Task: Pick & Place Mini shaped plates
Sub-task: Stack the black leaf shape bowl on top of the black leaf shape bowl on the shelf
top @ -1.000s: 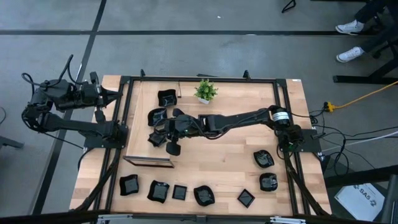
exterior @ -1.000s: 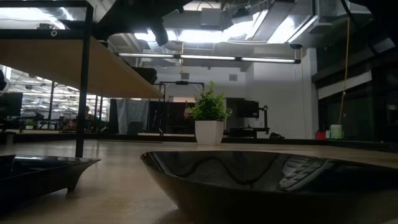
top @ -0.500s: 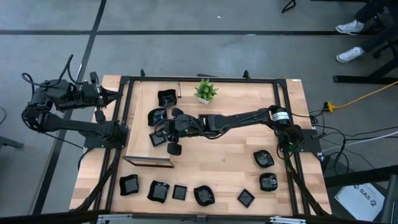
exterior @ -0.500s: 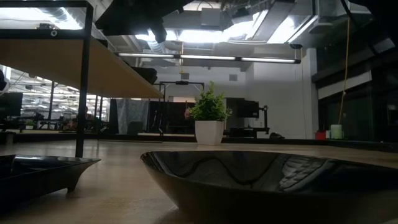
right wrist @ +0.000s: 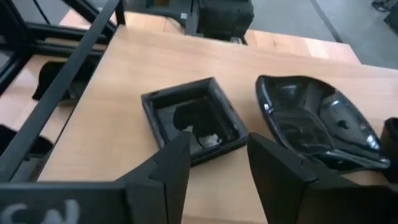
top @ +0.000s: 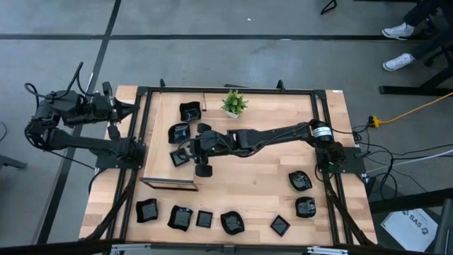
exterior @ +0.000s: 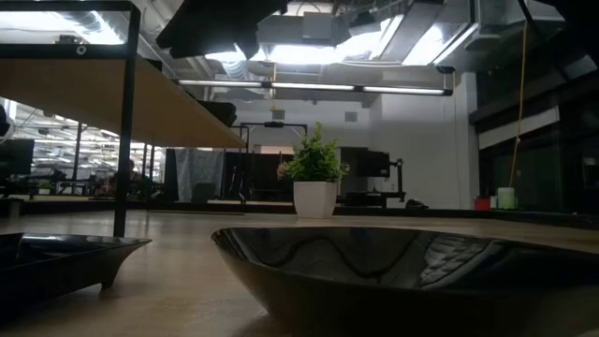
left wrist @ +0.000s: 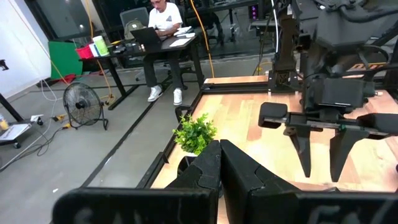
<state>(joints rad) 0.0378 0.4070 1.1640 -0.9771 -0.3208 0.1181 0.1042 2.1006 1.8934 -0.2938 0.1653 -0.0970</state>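
Several mini shaped plates, small glossy black dishes, lie on the wooden table. My right gripper reaches in from the right and stands open over the near rim of a square plate, which rests flat on its base. A rounded plate lies beside it, and another plate farther back. A row of plates lines the near edge. My left gripper is shut, with nothing between its fingers, and waits off the table's left side.
A small green potted plant stands at the far edge. A raised wooden shelf stands near the left, under my right gripper. A black frame rims the table. Two more plates lie near the right edge. A person sits at a desk beyond.
My right gripper has opened its fingers and rolled a little while staying over the same spot. The square plate lies flat on the raised wooden shelf in front of it.
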